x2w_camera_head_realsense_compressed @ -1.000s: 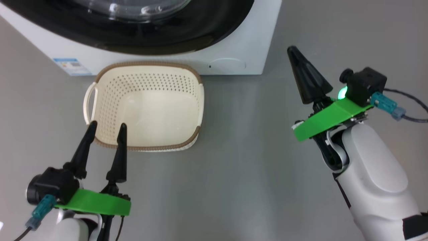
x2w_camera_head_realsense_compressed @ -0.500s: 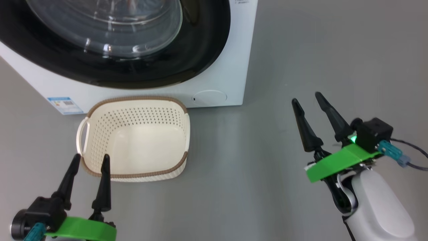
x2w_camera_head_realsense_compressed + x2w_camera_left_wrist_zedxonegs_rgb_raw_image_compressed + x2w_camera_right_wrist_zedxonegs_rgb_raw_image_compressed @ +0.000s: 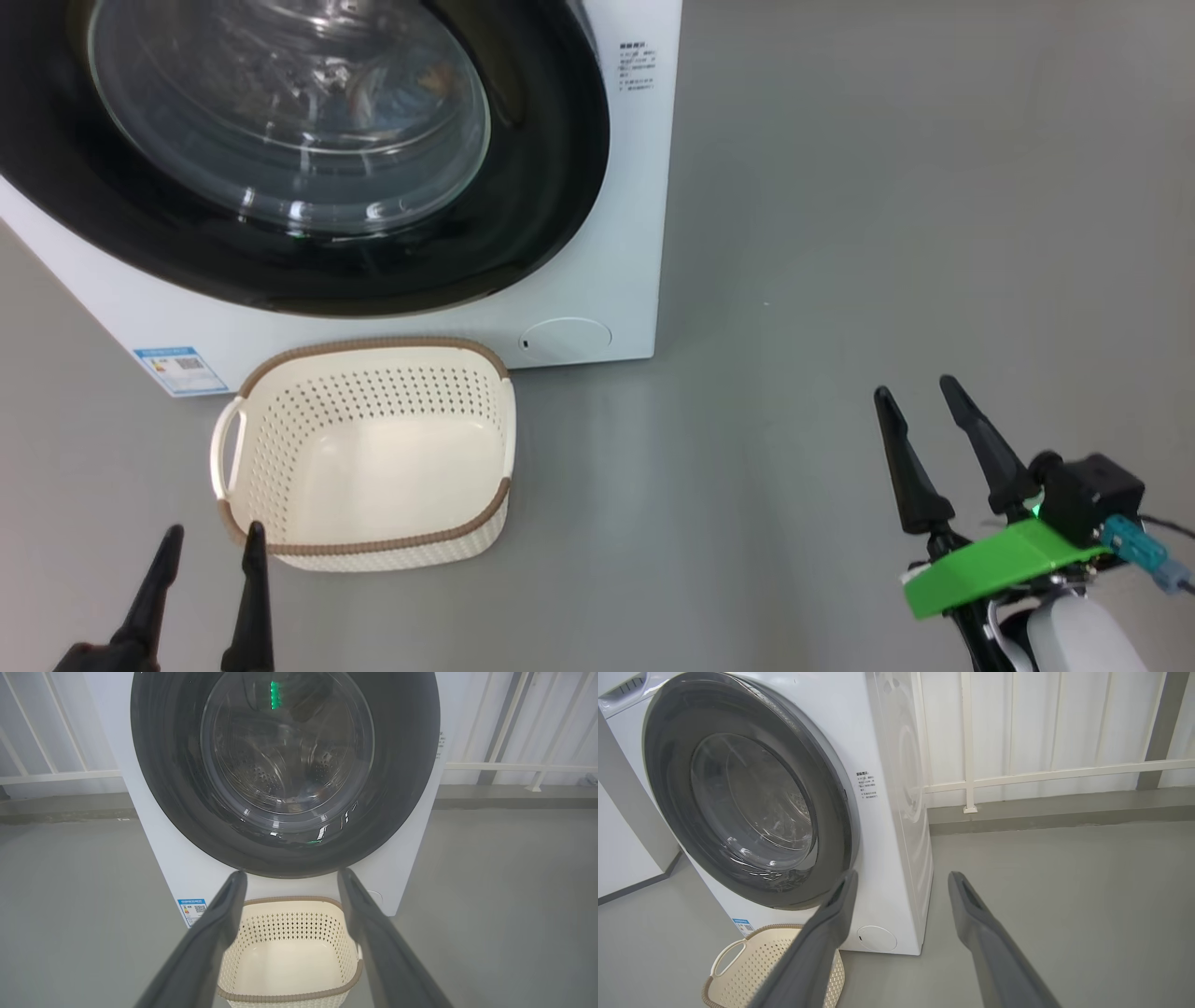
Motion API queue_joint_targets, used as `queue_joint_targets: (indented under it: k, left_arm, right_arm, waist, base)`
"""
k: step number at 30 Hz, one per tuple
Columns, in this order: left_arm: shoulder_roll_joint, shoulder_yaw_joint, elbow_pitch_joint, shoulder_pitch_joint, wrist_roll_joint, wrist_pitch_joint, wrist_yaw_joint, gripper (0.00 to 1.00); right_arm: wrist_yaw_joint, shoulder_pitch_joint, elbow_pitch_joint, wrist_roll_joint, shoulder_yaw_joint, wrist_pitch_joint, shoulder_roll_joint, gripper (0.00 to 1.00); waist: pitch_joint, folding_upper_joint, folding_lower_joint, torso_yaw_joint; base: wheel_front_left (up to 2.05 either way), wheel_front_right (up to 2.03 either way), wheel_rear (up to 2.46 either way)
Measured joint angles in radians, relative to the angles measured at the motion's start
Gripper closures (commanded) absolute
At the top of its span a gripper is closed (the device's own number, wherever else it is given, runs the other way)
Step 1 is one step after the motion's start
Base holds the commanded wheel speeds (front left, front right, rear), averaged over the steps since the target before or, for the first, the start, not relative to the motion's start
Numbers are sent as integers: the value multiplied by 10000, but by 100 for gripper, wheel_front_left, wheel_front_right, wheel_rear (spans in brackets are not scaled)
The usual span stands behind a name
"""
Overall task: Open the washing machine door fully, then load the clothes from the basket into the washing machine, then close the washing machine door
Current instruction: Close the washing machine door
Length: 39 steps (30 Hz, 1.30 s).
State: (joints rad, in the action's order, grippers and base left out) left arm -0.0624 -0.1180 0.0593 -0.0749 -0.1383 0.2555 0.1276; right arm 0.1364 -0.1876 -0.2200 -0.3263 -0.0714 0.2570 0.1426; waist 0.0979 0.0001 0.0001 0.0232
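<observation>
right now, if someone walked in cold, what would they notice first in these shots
The big glossy black washing machine door, shut, its centre a bulging glass bowl, dominates the upper left of the head view. Just below it on the grey floor sits the cream basket, empty. The left gripper and right gripper stand open at the bottom corners, holding nothing.

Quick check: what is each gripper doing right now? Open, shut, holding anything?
Left gripper: open, holding nothing.
Right gripper: open, holding nothing.
</observation>
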Motion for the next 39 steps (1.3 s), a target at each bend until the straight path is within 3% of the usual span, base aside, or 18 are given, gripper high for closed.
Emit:
queue_joint_targets:
  k: [14, 39]
  left_arm:
    - [150, -330, -226, -724, 27, 0, -178, 0]
    - [184, -403, -102, -392, 134, 0, -84, 0]
  right_arm:
    - [0, 1311, 558, 449, 583, 0, -401, 0]
    - [0, 1207, 366, 805, 537, -2, -504, 0]
  waist:
    - [-652, 0, 0, -80]
    - [-555, 0, 0, 128]
  base:
    - [0, 0, 0]
    - [0, 0, 0]
